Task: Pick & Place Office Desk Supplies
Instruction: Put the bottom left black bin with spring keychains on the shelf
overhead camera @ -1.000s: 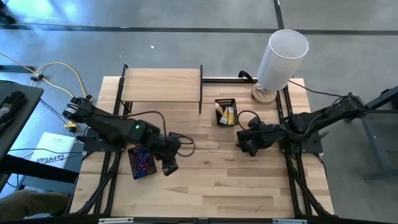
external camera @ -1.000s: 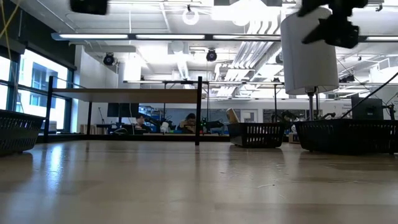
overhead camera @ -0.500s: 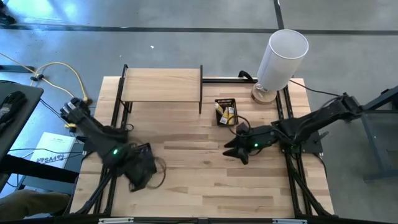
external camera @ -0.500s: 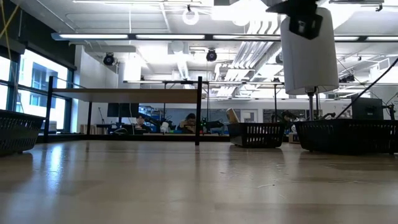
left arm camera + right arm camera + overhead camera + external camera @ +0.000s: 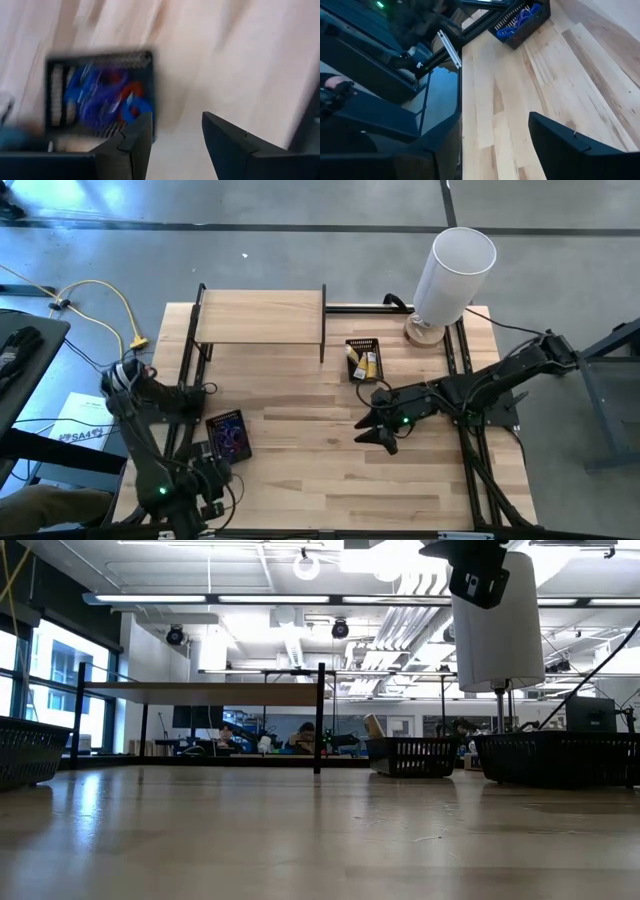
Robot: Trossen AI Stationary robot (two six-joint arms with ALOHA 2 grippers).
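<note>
- We see the coloured loops [image 5: 231,437] heaped in a black mesh tray [image 5: 216,448] at the table's left side; the tray's long axis runs front to back, slightly tilted
- Our left gripper [image 5: 172,145] hangs released, empty, near the front left corner; our right gripper [image 5: 374,432] hovers mid-table, released, empty

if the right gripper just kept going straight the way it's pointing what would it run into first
Probably nothing soon: the right gripper, open and empty, points across bare table toward the left side. Farther along that line sits the mesh tray of colored loops, though it may lie slightly off line.
</note>
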